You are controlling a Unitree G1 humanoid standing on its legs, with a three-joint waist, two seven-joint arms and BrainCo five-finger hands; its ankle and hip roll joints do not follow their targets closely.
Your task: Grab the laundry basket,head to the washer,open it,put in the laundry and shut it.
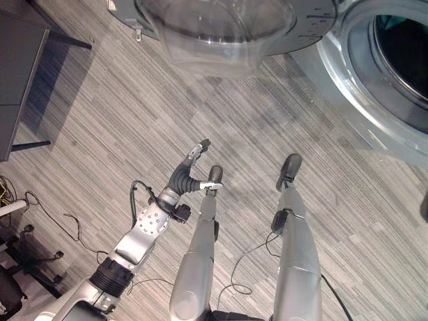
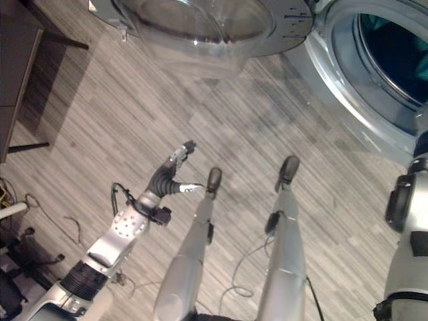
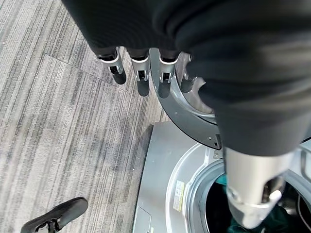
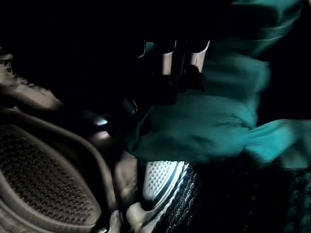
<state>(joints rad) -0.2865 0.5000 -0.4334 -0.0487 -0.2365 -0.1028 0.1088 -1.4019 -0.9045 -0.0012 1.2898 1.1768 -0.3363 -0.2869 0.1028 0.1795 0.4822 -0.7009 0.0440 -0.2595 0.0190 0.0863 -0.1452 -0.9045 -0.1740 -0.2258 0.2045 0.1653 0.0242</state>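
Grey striped floor (image 1: pixel 134 120) is stretching out under us, with a dark desk (image 1: pixel 20 67) sitting off to our left. We are standing in front of the washer (image 2: pixel 348 73), and its round glass door (image 1: pixel 214 33) is hanging wide open.

Our left hand (image 1: pixel 194 174) is hovering well above the floor, holding nothing. Its fingers (image 3: pixel 141 77) are hanging loose and apart.

Our right arm is reaching into the dark drum (image 4: pixel 43 194). The teal laundry (image 4: pixel 204 126) is lying inside there, up against the shiny drum wall with its little holes. Our right hand (image 4: pixel 175 63) is sitting just above the cloth, right by it. We cannot tell if its opening fingers are still holding the cloth, because it is too dark.

Here is what could be going wrong, we think. If the hand is pulling back while a fingertip is catching the cloth, the laundry could be dragging out again. A bit of cloth could also be hanging over the washer's rim, and then the door would not be shutting tight.

We are not making out much deep in the drum. The washer's top and far side are cut off.
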